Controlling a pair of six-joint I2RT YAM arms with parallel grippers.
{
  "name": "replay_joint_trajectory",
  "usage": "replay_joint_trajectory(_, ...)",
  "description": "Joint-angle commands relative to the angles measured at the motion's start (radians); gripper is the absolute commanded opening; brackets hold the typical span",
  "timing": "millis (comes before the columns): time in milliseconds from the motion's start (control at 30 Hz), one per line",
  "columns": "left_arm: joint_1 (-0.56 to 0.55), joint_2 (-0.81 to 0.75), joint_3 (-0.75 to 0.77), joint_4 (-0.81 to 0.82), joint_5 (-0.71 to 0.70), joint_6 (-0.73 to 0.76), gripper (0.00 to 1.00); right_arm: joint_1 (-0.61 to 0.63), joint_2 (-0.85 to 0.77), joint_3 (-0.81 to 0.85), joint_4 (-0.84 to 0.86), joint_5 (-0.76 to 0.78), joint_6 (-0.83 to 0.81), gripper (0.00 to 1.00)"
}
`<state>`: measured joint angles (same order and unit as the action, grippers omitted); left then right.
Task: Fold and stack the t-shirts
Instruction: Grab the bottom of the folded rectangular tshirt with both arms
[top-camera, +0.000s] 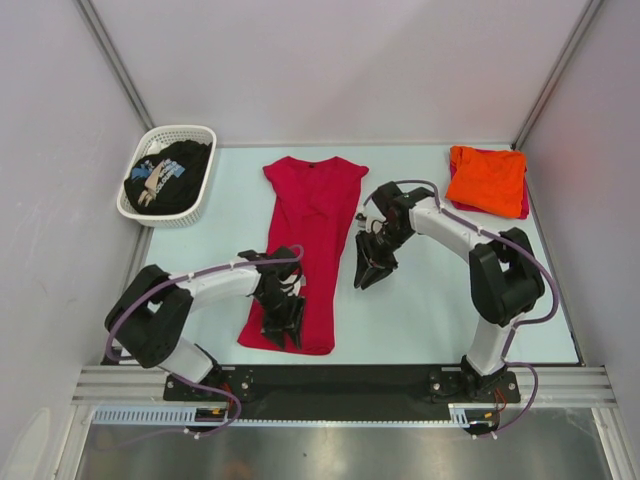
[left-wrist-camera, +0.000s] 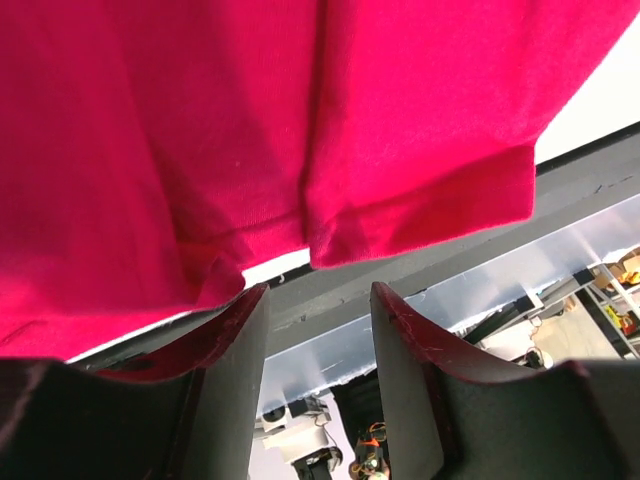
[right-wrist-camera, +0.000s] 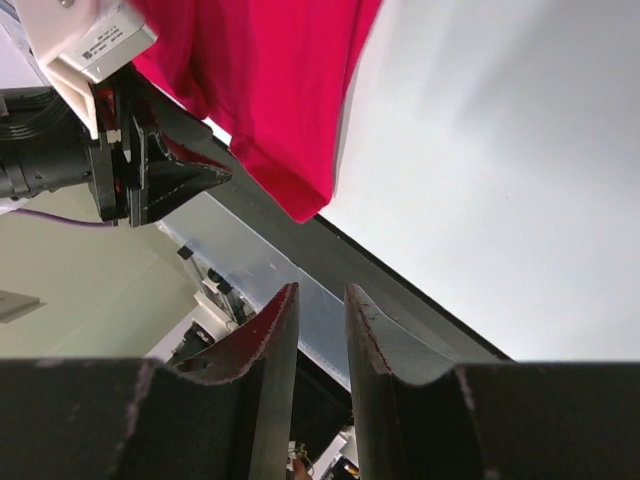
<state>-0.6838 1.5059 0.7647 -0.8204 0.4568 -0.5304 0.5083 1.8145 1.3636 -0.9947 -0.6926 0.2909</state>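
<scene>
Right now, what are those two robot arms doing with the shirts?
They're folding t-shirts. The red t-shirt lies in a long strip mid-table. The left gripper is at its near hem and the right gripper is beside its right edge, both slightly open and holding nothing. An orange t-shirt sits folded at the far right, and a black t-shirt waits in the white basket.

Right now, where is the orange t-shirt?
In the top view, the orange t-shirt lies folded at the table's far right corner, beyond the right arm, apart from the red t-shirt spread mid-table.
</scene>
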Motion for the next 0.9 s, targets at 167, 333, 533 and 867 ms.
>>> replay_joint_trajectory(167,-0.013,0.082,0.048,0.059,0.031,0.027,0.53,-0.020,-0.073,-0.032,-0.024,-0.015,-0.030,0.31)
replay_joint_trajectory(333,-0.022,0.131,0.068,0.079,0.045,0.033,0.45,-0.034,-0.086,-0.037,-0.030,-0.016,-0.036,0.30)
replay_joint_trajectory(533,-0.034,0.149,0.110,0.083,0.052,0.026,0.00,-0.048,-0.096,-0.046,-0.039,-0.019,-0.047,0.30)
replay_joint_trajectory(867,-0.037,0.040,0.186,-0.052,-0.013,0.006,0.00,-0.051,-0.077,-0.037,-0.038,-0.039,-0.053,0.30)
